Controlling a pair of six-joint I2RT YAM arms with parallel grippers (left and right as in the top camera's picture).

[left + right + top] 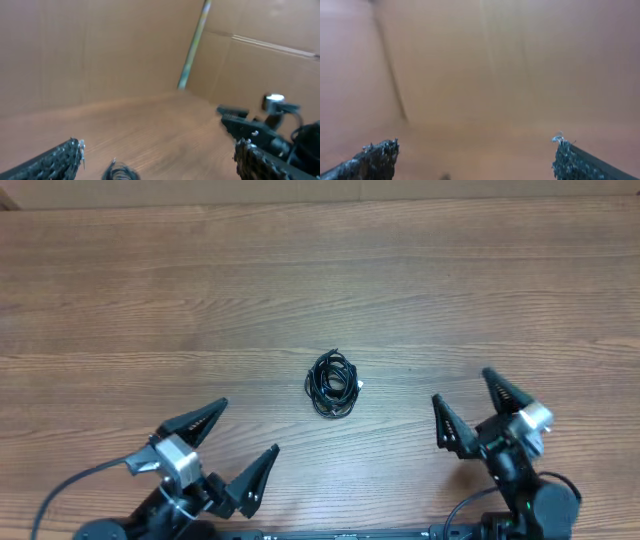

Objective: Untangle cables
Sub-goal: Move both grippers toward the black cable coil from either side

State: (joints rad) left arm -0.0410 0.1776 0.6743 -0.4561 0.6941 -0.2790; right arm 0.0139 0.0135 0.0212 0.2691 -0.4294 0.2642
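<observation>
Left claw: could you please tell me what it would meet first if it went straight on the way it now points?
Probably the cardboard wall at the far side of the table: the open left claw aims almost level at it, nothing between. It is high up, so it would pass above the cables.

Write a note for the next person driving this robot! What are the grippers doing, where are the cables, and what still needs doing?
Left gripper: open, empty, not touching anything.
Right gripper: open, empty, not touching anything.
Cables: one coiled black bundle lying mid-table, between the two grippers and apart from both.
Done: nothing yet; the bundle is tangled and untouched.
Left: take hold of the bundle and pull the strands apart.
</observation>
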